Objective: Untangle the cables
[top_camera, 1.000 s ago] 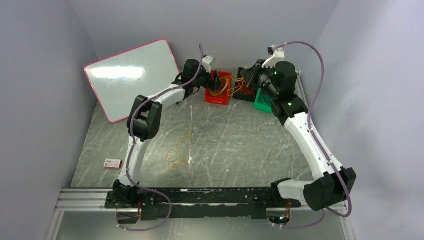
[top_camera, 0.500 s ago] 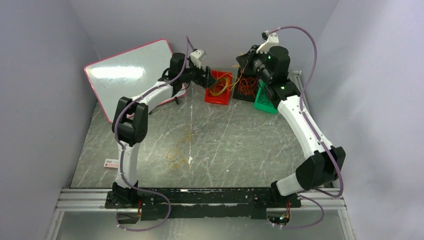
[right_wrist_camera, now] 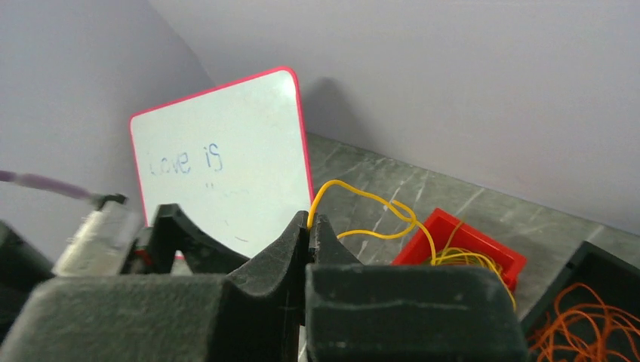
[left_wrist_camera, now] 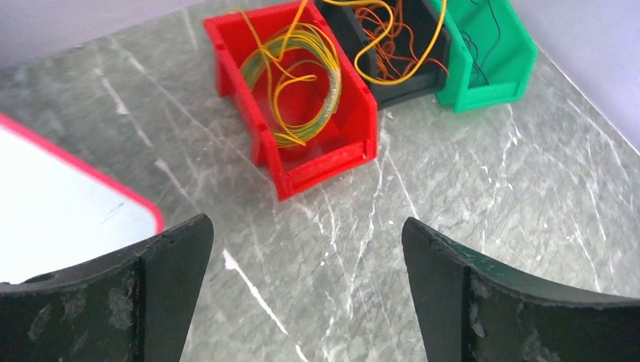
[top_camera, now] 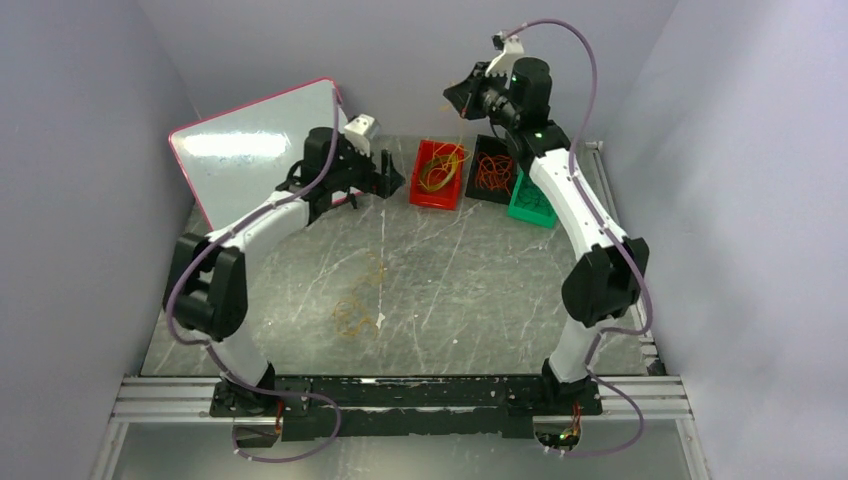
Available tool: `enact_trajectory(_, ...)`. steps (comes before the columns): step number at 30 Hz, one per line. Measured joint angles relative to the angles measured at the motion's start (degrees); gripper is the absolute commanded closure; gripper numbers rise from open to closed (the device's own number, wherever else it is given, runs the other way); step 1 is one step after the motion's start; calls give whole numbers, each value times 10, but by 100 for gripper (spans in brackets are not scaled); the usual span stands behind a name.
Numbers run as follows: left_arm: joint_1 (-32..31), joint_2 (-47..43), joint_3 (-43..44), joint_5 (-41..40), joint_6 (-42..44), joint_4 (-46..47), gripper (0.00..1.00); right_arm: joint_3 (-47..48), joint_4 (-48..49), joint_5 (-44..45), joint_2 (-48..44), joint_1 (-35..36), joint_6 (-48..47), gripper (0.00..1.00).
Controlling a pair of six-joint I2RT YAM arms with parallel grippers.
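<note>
The cables lie sorted by colour. Yellow cables (left_wrist_camera: 302, 75) coil in a red bin (top_camera: 425, 196), orange ones (left_wrist_camera: 392, 45) fill a black bin (top_camera: 481, 145), and dark ones sit in a green bin (top_camera: 530, 208). My right gripper (top_camera: 455, 100) is raised high above the bins, shut on one yellow cable (right_wrist_camera: 362, 192) that trails down into the red bin (right_wrist_camera: 483, 241). My left gripper (top_camera: 388, 181) hangs open and holds nothing, left of the red bin (left_wrist_camera: 302, 162), with bare table between its fingertips (left_wrist_camera: 198, 226). Loose yellow loops (top_camera: 353, 312) lie mid-table.
A pink-edged whiteboard (top_camera: 250, 150) leans at the back left, close behind the left arm. The three bins stand side by side at the back wall. Grey walls close in on both sides of the marbled table (top_camera: 480, 290).
The right arm has lifted up and back with the yellow cable, stretching it out of the red bin. The left gripper has opened wide and drawn back leftward from the red bin.
</note>
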Motion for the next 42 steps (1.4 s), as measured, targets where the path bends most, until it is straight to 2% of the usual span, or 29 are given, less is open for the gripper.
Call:
enact_trajectory(7, 20, -92, -15, -68, -13, -78, 0, 34, 11, -52, 79, 3, 27, 100)
enact_trajectory(14, 25, -206, -99, -136, 0, -118, 0, 43, 26, -75, 167, 13, 46, 100)
enact_trajectory(18, 26, -251, -134, -170, 8, -123, 0, 43, 30, -60, 204, 17, 48, 100)
enact_trajectory(25, 26, -260, -151, -193, 15, -136, 0, 43, 38, 21, 228, 17, 17, 100)
enact_trajectory(34, 26, -250, -151, -192, 19, -144, 0, 68, 9, 42, 289, 15, 0, 100)
enact_trajectory(39, 26, -237, -151, -189, 19, -152, 0, 87, -28, 46, 320, 15, -4, 89)
enact_trajectory(42, 26, -233, -151, -186, 19, -159, 0, 101, -49, 47, 333, 15, -9, 78)
